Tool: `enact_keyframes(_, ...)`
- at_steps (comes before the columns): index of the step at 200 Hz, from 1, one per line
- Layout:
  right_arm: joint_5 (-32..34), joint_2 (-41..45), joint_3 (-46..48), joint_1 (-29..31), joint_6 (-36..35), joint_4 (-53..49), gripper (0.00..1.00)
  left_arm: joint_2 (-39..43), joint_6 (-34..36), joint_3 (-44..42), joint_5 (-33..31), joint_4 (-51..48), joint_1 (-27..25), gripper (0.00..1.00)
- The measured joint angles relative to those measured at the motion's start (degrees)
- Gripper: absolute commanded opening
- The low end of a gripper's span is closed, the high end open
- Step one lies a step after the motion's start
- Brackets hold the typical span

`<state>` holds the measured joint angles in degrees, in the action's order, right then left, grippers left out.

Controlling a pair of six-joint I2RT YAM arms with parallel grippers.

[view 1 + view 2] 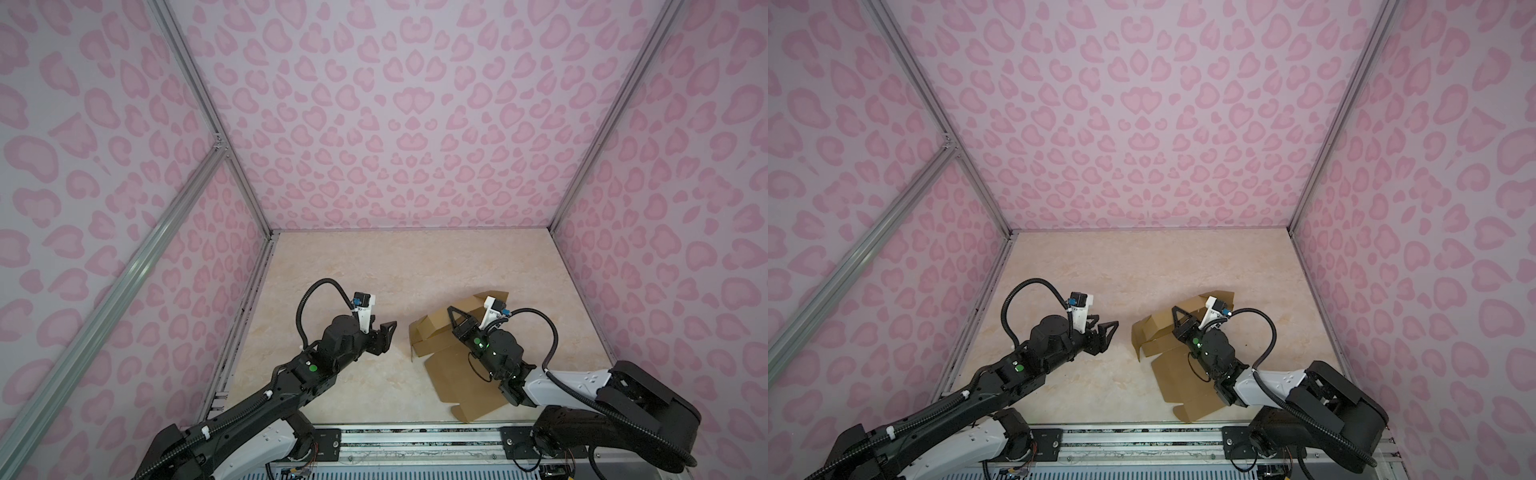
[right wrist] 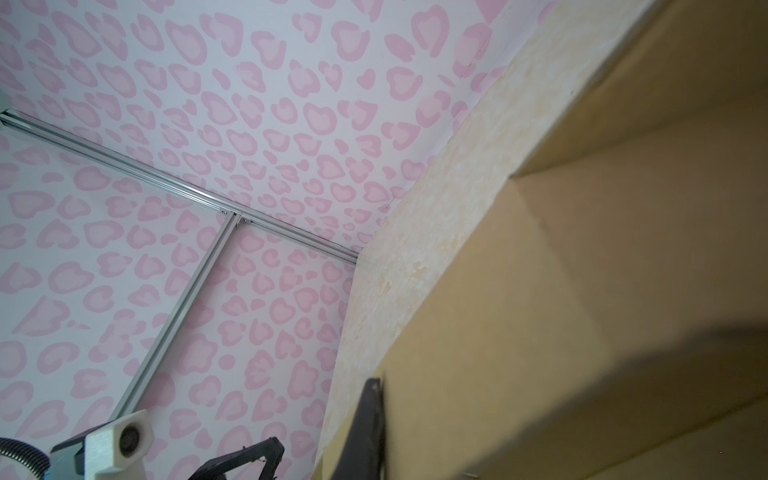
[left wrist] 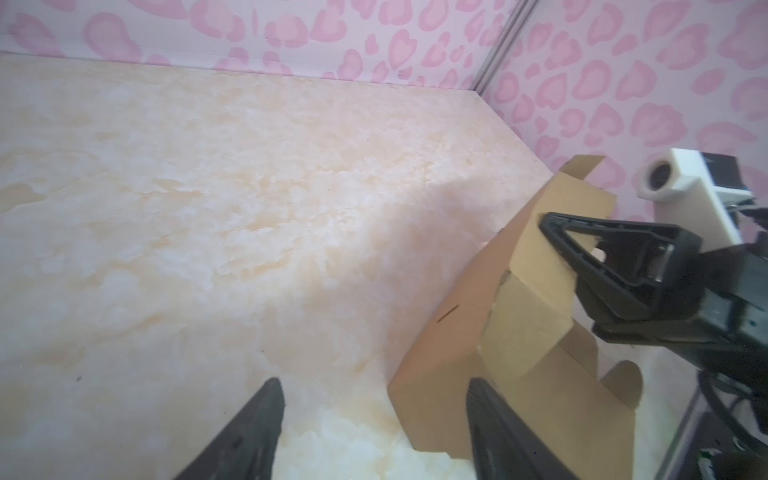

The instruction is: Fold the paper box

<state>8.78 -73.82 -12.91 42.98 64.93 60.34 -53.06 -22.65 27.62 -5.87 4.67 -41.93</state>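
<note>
Two tools (image 1: 388, 332) (image 1: 451, 311), one paper box (image 1: 440, 332).

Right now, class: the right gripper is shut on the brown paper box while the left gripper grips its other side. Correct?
Not quite. The right gripper is shut on the paper box, but the left gripper stands open beside it, holding nothing, as both top views show.

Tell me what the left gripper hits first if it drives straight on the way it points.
Most likely the paper box: the open left gripper points at its raised near wall, with only bare table between. Its height against that wall is hard to judge.
</note>
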Motion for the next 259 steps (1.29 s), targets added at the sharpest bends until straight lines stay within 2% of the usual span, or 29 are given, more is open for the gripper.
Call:
enact_keyframes(41,0.0,0.3,0.0,-0.2,0.0,-0.5,0.07,-8.4,-0.9,-0.2,-2.9,-1.8,0.2,0.72)
enact_keyframes(95,-0.2,0.0,-0.2,-0.2,0.0,-0.6,0.07,-18.5,-1.2,1.6,-2.2,1.5,-0.6,0.71)
enact_keyframes(196,-0.5,0.0,-0.2,-0.1,0.0,-0.3,0.07,-27.4,0.9,1.3,2.5,13.7,-2.5,0.70)
enact_keyframes(259,-0.7,-1.0,0.6,-0.2,0.0,1.3,0.07,-28.0,1.7,-0.4,3.8,19.3,-3.9,0.70)
